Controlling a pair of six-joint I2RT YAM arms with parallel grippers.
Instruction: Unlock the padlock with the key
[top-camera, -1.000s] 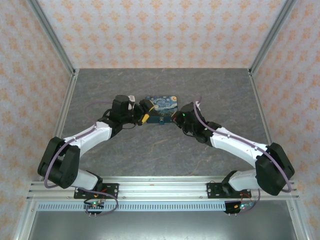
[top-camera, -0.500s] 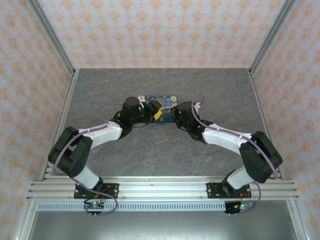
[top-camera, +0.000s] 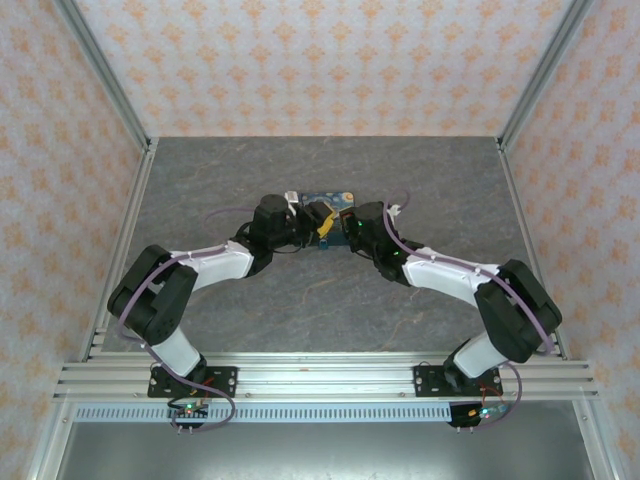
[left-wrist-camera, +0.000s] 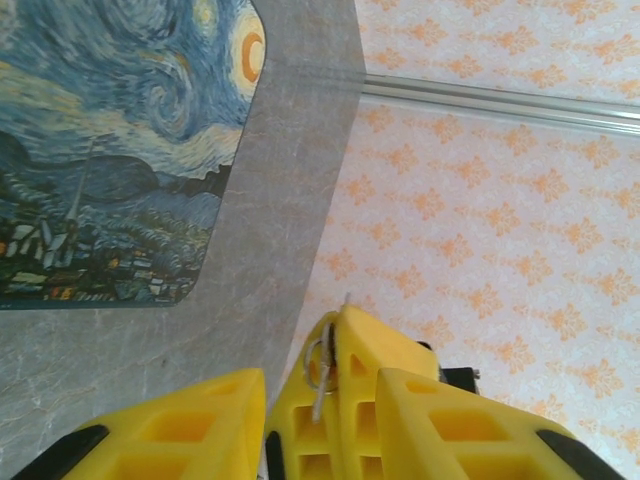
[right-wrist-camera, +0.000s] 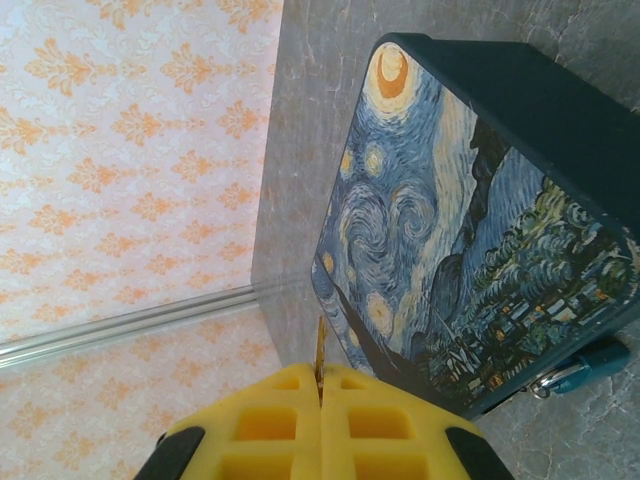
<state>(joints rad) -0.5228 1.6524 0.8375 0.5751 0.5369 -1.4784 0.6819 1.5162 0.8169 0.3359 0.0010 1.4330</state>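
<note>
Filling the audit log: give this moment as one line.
right jaws: shut on thin brass key | left jaws: apart, straddling right fingertips | blue padlock: on Starry-Night printed box, key not inserted

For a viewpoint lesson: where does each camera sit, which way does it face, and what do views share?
Top external: above and behind, looking down at the table; left arm, right arm, left gripper and right gripper by the painted box.
Left wrist: on the left arm, facing past its yellow fingers to the box and patterned wall.
Right wrist: on the right arm, facing over its fingers, shut on the key, to box and padlock.
Shared: all three show the box.
</note>
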